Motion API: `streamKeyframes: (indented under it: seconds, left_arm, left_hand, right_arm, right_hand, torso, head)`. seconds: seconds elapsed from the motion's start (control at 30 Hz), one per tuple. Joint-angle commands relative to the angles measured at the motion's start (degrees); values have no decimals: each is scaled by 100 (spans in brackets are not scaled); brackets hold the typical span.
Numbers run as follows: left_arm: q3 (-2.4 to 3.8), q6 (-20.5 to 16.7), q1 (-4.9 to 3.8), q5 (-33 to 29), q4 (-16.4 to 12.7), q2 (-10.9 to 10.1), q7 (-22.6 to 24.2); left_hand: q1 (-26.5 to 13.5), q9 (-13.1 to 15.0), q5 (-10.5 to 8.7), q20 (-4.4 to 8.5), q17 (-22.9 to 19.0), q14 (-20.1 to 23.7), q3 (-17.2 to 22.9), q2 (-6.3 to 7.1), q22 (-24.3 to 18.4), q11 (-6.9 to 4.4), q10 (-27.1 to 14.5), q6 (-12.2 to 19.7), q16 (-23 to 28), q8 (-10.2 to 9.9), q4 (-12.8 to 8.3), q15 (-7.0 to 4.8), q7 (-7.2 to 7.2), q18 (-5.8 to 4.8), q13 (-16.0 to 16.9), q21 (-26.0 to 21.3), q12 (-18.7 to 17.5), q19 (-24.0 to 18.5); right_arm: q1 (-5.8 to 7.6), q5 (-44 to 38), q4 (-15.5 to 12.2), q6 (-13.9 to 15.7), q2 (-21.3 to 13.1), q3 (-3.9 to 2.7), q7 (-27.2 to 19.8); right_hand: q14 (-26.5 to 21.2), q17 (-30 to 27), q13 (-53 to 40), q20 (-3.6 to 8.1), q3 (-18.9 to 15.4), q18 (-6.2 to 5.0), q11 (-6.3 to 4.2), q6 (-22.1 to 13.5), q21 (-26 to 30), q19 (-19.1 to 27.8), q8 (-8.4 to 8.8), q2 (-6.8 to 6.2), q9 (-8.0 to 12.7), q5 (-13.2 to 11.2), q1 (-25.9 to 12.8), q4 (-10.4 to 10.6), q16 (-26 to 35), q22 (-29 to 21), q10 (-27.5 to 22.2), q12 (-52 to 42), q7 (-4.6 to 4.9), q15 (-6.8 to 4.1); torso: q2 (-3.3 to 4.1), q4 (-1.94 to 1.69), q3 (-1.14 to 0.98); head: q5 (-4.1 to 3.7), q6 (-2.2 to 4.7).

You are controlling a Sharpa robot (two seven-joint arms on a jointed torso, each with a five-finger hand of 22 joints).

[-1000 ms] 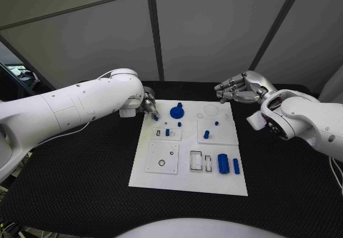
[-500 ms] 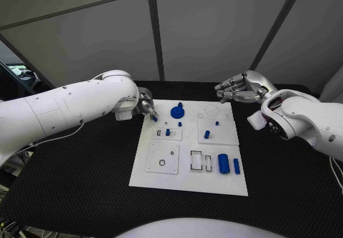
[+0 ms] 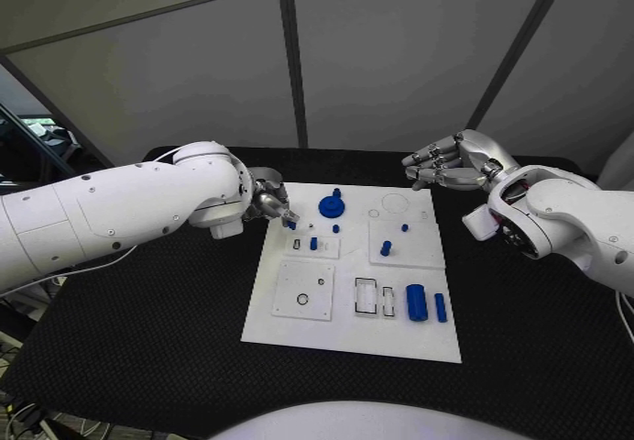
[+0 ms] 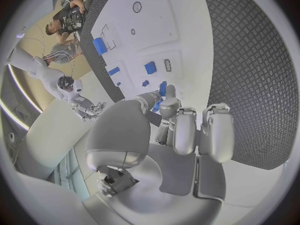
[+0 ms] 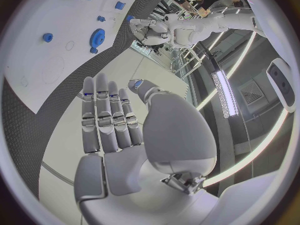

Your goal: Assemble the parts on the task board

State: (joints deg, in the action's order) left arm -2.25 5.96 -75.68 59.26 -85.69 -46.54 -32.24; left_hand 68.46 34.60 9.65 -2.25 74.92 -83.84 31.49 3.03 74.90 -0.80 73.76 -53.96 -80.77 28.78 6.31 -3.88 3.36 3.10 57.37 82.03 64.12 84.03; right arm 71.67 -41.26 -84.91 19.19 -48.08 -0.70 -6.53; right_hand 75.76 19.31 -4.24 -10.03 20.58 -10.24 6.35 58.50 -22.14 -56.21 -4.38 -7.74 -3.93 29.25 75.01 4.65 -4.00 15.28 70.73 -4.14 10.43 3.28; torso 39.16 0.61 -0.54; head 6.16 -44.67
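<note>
Your left hand (image 3: 274, 203) pinches a small blue peg (image 3: 289, 221) over the smooth white task board's (image 3: 346, 321) far-left corner on the textured black table (image 3: 158, 302). Your right hand (image 3: 449, 162) hovers empty, fingers spread.

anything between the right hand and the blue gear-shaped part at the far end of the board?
Nothing visible. The right hand hovers open past the white task board's far edge; bare board lies between it and the blue gear-shaped part.

White task board (image 3: 317, 321) on black table (image 3: 146, 339)

Two glossy white arms — silver hands, jointed metal fingers (image 5: 106, 120).
</note>
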Motion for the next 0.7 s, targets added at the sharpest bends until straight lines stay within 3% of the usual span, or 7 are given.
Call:
streamKeyframes:
  seconds: [0.03, 0.3, 0.7]
  left_arm:
    - [-3, -386, 47, 47, -152, -42, -71]
    - [-7, -407, 183, 287, -377, -80, -194]
    - [-11, -324, 298, 482, -396, -51, -272]
  left_hand:
    - [1, 25, 19, 29, 728, -383, 623, 70, 614, -9, 38, -11, -15, 35, -585, -42, 6, -87, 8, 24, 21, 210]
    - [-28, 52, 18, 34, 728, -383, 694, 96, 608, -14, 43, -15, -15, 46, -601, -47, 1, -85, -3, 18, 10, 208]
    - [-57, 83, 17, 38, 728, -384, 773, 131, 614, -20, 57, -20, -15, 61, -626, -52, -4, -86, 2, 20, 9, 211]
  right_arm:
    - [13, -3, 5, -35, 5, -4, -36]
    - [13, -3, 7, -40, 2, -3, -34]
    - [12, -3, 6, -44, 1, -3, -36]
  right_hand:
    - [15, -7, 7, 6, -1, -17, 39, 2, 32, -27, 14, 29, 0, 21, -49, 42, 23, -5, 6, 16, 47, 21]
    - [15, -8, 8, 5, -1, -17, 39, 2, 35, -29, 14, 31, 0, 25, -56, 48, 23, -7, 6, 15, 47, 22]
    - [15, -8, 8, 5, -1, -17, 39, 2, 35, -29, 14, 31, 0, 25, -56, 48, 23, -7, 6, 15, 47, 22]
  torso:
    - [9, 17, 3]
    - [10, 23, 4]
    - [11, 16, 3]
  head:
    - [11, -8]
    - [12, -17]
    - [7, -36]
